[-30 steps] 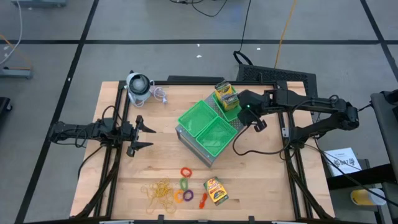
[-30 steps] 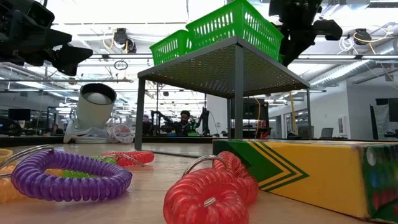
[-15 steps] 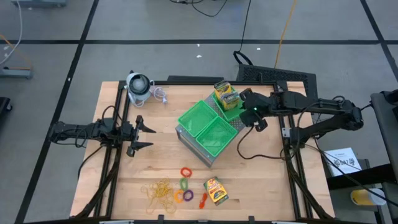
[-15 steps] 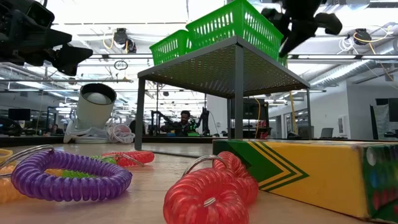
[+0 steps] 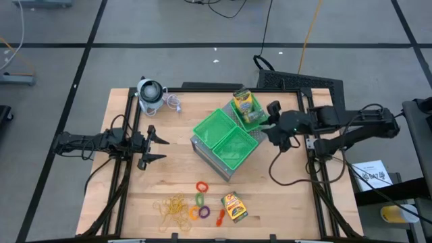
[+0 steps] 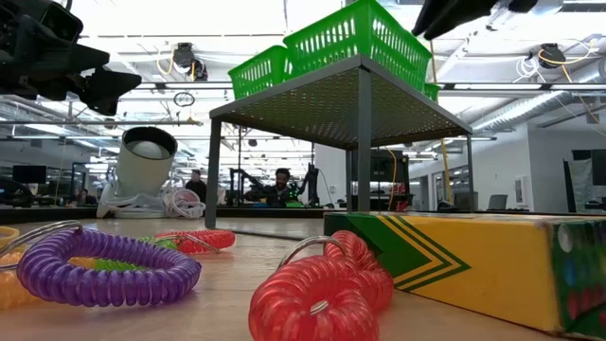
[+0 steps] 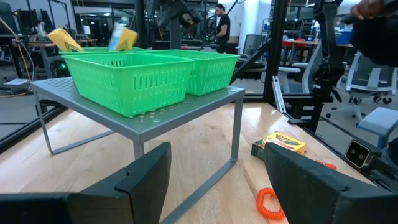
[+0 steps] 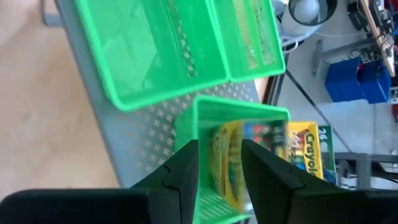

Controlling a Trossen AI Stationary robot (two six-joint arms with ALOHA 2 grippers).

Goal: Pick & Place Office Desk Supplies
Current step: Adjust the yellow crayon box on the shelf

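Crayon boxes sit in far tray; right gripper, fingers parted and empty, should lift clear; left gripper waits wide.

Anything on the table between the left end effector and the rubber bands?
No. In the high view the wood between the left end effector and the rubber bands is bare; the coloured rings lie off to the side.

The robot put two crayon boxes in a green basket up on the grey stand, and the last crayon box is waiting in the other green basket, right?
Not quite. The last crayon box lies on the wooden table near the coloured rings, as the high view shows. The two crayon boxes are in a green basket.
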